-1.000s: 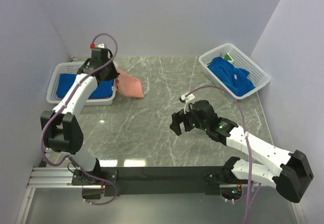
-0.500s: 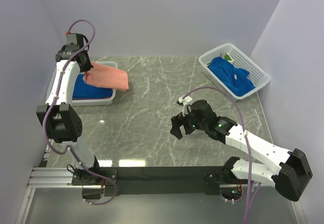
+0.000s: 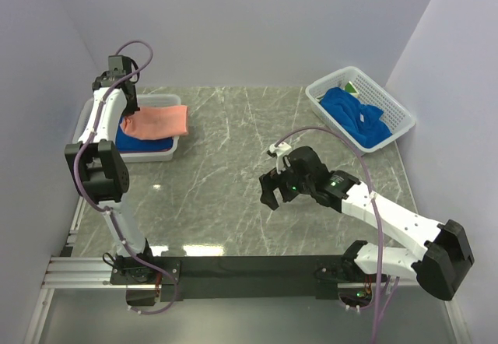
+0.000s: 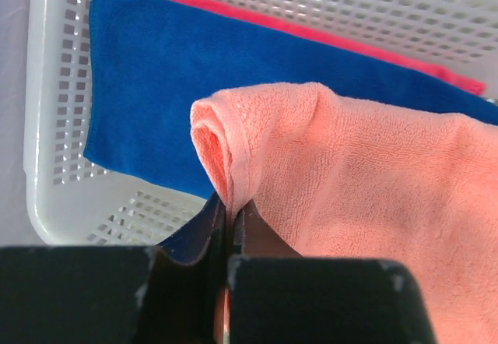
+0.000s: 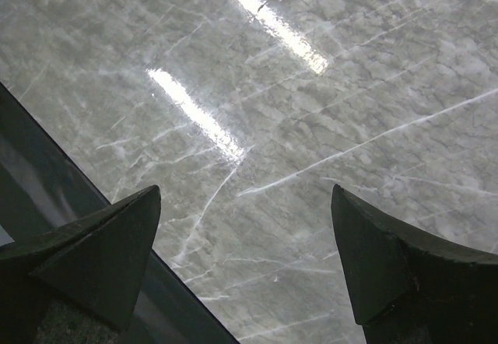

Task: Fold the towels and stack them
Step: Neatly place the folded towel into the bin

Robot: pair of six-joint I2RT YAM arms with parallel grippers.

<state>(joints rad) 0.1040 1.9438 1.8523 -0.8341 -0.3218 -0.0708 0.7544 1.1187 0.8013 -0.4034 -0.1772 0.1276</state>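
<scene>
**Item 1: left gripper** (image 3: 127,112) (image 4: 228,213). At 10 o'clock of the table, over the left basket. Jaws pinched tight on a folded edge of the salmon-pink towel.

**Item 2: salmon-pink towel** (image 3: 159,118) (image 4: 350,180). Held at its left end. The rest drapes over the left basket and its right rim, on top of the folded royal blue towel.

**Item 3: folded royal blue towel** (image 3: 140,143) (image 4: 148,87). Lies flat inside the left basket. A red cloth strip (image 4: 327,34) shows beyond its far edge.

**Item 4: left basket** (image 3: 168,97) (image 4: 48,126). White plastic lattice, at 10 o'clock.

**Item 5: right basket** (image 3: 331,79). White plastic lattice, at 2 o'clock, set at an angle. Holds crumpled royal blue towels (image 3: 356,117), with a scrap of green cloth (image 3: 352,89) at their far edge.

**Item 6: right gripper** (image 3: 272,192) (image 5: 245,194). Slightly right of the table's centre, well apart from both baskets. Jaws spread wide, nothing between them, only the tabletop below.

**Item 7: grey marble table** (image 3: 226,165) (image 5: 327,110). White veining, with light glare streaks in the right wrist view.
</scene>
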